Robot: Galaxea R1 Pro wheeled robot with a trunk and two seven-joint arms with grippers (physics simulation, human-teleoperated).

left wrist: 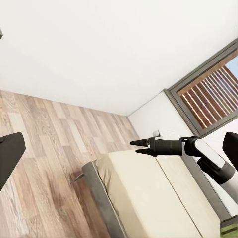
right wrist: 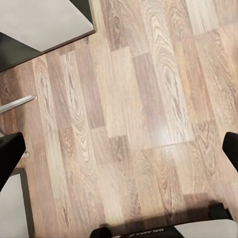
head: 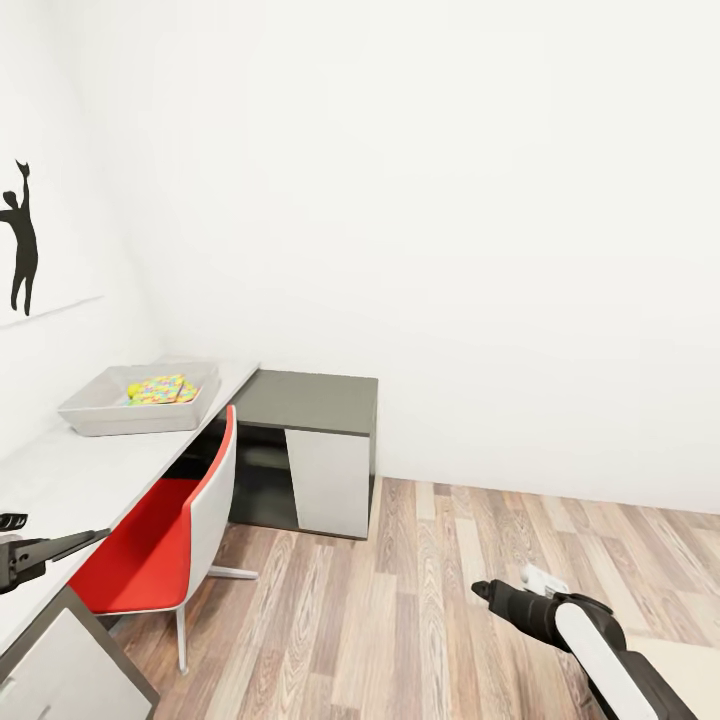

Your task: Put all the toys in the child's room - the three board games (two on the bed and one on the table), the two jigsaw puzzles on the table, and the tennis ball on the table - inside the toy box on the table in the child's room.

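At far left, the toy box (head: 140, 410) on the table (head: 70, 470) already holds a puzzle (head: 162, 389); other toys are out of sight. Both jaws spread wide, empty.

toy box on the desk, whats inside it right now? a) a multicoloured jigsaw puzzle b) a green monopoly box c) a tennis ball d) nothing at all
a: in the head view the toy box on the table holds a flat board of yellow, pink, blue and green pieces, the jigsaw puzzle; no ball or lettered game box can be made out in it.
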